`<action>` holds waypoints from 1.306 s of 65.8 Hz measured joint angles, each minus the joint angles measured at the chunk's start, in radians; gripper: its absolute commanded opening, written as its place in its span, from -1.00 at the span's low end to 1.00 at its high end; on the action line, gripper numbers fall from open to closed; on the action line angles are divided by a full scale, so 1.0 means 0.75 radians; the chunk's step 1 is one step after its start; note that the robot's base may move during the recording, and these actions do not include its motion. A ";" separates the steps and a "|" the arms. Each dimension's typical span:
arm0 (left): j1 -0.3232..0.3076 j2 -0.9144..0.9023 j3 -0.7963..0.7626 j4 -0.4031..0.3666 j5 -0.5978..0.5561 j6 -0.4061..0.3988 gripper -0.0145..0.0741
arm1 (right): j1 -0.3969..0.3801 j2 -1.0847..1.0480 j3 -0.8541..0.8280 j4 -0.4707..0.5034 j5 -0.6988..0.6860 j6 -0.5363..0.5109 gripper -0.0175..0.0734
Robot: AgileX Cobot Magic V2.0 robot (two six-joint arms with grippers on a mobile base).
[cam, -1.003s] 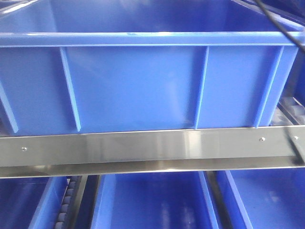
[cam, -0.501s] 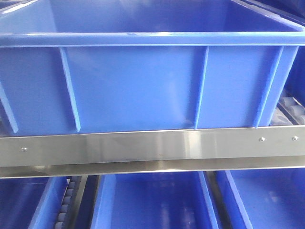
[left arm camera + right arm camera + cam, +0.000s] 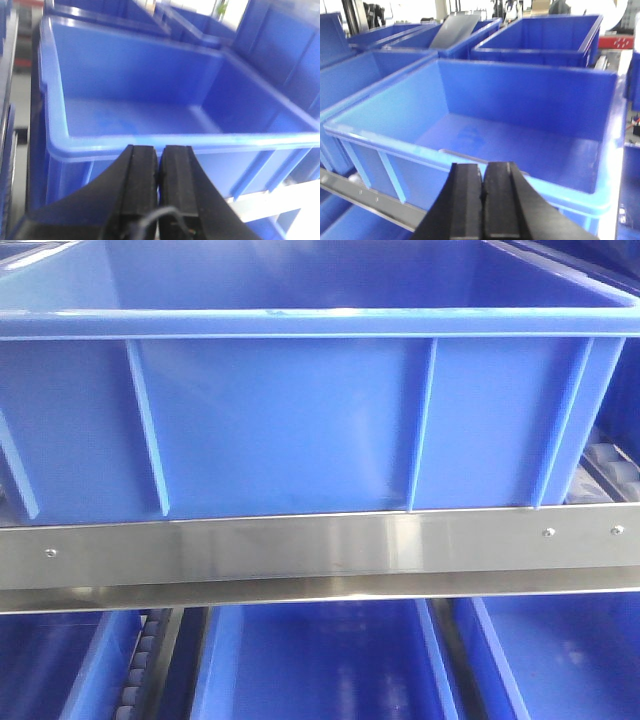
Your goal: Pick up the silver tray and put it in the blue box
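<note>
1. Front-facing view: the blue box [image 3: 300,410] fills just over the upper half of the picture, its ribbed outer wall resting behind a steel rail [image 3: 320,550] that runs from 9 to 3 o'clock. More blue crates [image 3: 320,660] sit below the rail, cut off at the bottom edge.
2. Left wrist view: the left pincer [image 3: 159,172] has its two black fingers pressed together, holding nothing, at 6 o'clock, just outside the box's near rim. The box [image 3: 150,115] stands open, with a bare floor.
3. Right wrist view: the right pincer [image 3: 482,197] is likewise closed on nothing, at 6 o'clock, by the near rim [image 3: 385,137]. The box's interior looks roomy and unobstructed, apart from a thin pale strip [image 3: 462,156] on the floor just behind that rim; I cannot tell what it is.
4. At 11 o'clock in the right wrist view, a grey sheet [image 3: 454,30] leans tilted in a far crate; it may be the silver tray, but blur keeps me from being sure.
5. Neighbouring crates crowd both sides, leaving narrow gaps.
</note>
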 measured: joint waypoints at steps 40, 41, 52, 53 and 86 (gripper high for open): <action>0.000 -0.099 0.000 0.000 -0.002 0.000 -0.69 | 0.000 -0.046 0.000 0.000 0.022 -0.001 -0.49; 0.000 -0.099 0.000 0.000 -0.002 0.000 -0.69 | -0.003 -0.046 0.000 0.000 0.022 -0.001 -0.49; 0.000 -0.099 0.000 0.000 -0.002 0.000 -0.69 | -0.191 -0.085 0.056 0.053 0.027 -0.055 -0.49; 0.000 -0.099 0.000 0.000 -0.002 0.000 -0.69 | -0.220 -0.097 0.071 0.068 0.024 -0.082 -0.49; 0.000 -0.099 0.000 0.000 -0.002 0.000 -0.69 | -0.568 -0.482 0.568 0.203 -0.083 -0.274 -0.49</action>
